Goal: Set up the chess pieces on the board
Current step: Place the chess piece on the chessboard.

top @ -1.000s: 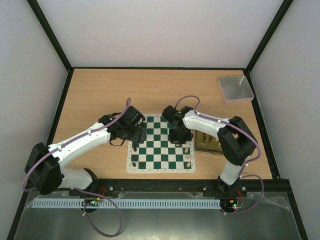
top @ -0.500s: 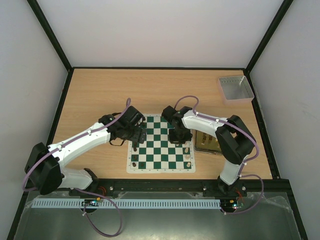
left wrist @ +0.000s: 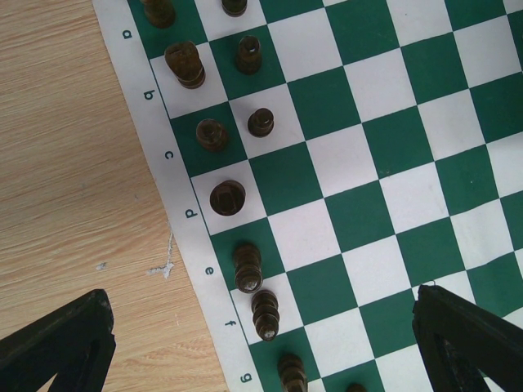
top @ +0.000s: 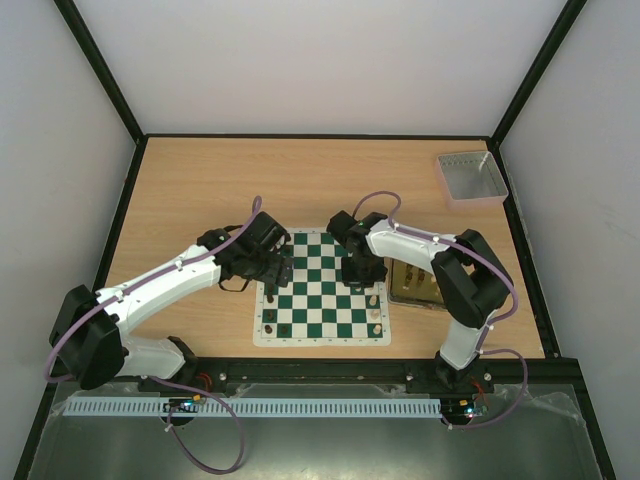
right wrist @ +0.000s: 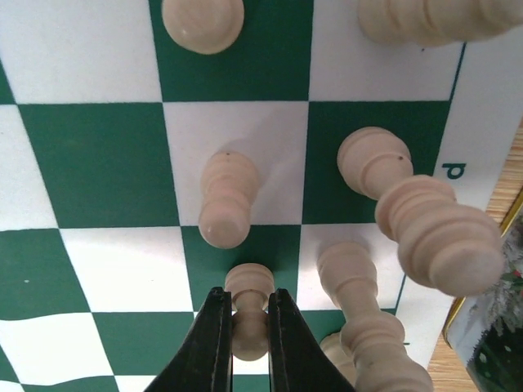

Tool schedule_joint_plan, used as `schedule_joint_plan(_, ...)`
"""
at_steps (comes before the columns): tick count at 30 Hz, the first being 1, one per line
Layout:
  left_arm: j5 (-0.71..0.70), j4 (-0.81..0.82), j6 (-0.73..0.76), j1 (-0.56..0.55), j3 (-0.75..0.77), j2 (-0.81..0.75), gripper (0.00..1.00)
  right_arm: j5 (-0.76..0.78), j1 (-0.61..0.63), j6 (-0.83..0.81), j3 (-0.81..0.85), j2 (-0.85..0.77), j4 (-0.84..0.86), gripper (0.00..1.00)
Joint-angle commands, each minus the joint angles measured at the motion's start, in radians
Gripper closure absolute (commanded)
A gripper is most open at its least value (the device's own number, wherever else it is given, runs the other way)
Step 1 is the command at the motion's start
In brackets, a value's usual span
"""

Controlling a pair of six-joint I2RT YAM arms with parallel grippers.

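Right arm (top: 410, 245) barely shifted (pawn (right wrist: 249, 286) half-hidden).

Light wood-grain tabletop (top: 200, 190) carries 3 things. Flat square chess mat of dark green and white squares w/ white border (top: 320, 341) lies near-centre. Opaque gold rectangular tin (top: 415, 303) sits just right of the mat, only partly visible. Small grey rectangular tray (top: 471, 175) is at far-right corner, well apart.

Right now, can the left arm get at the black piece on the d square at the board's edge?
Probably yes: the left gripper hangs open above that row and nothing covers the black piece; its neighbours on c and e stand apart.
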Motion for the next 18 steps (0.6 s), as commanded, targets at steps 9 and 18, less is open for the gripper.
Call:
schedule_joint_plan(9, -0.011, -0.009, 0.006, -0.005, -0.007, 0.004, 0.01, 0.007, -0.004, -0.003, -0.015, -0.019, 0.0, 0.95)
schedule_joint_plan(18, -0.013, -0.009, 0.004, -0.005, -0.007, 0.003, 0.01, 0.005, -0.004, -0.001, -0.008, -0.009, 0.002, 0.95)
